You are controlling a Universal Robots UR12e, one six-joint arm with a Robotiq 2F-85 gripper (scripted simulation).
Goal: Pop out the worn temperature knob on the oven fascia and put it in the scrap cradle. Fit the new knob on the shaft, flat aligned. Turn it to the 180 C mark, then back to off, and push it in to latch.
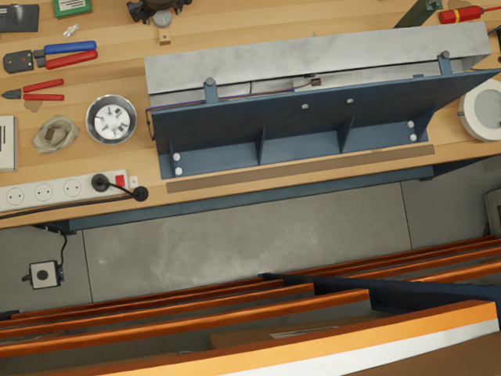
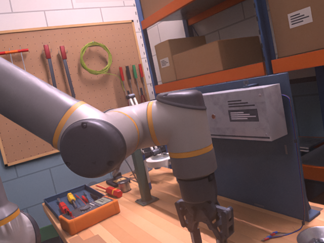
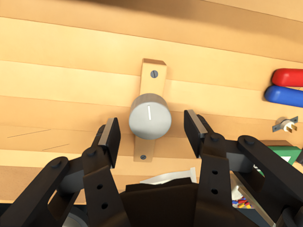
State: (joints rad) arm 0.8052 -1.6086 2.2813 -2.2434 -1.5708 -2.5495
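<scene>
The oven fascia's front shows only in part, beside my arm in the second side camera, so the shaft cannot be seen. A pale grey knob (image 3: 149,116) with a white pointer line stands upright on a small wooden strip (image 3: 149,110) screwed to the bench, and my gripper (image 3: 151,133) hangs open just above it, one finger to each side, holding nothing. In the side camera the same knob (image 1: 162,18) sits near the top edge of the picture under the gripper (image 1: 156,8). In the second side camera the fingertips (image 2: 206,235) run off the bottom.
Orange shelving (image 1: 251,315) fills the area in front of the bench. Red and blue pliers (image 1: 60,53), a round metal dish (image 1: 111,119), a crumpled rag (image 1: 54,133) and a power strip (image 1: 60,190) lie left of the fascia. An orange tool tray (image 2: 83,206) sits near the pegboard.
</scene>
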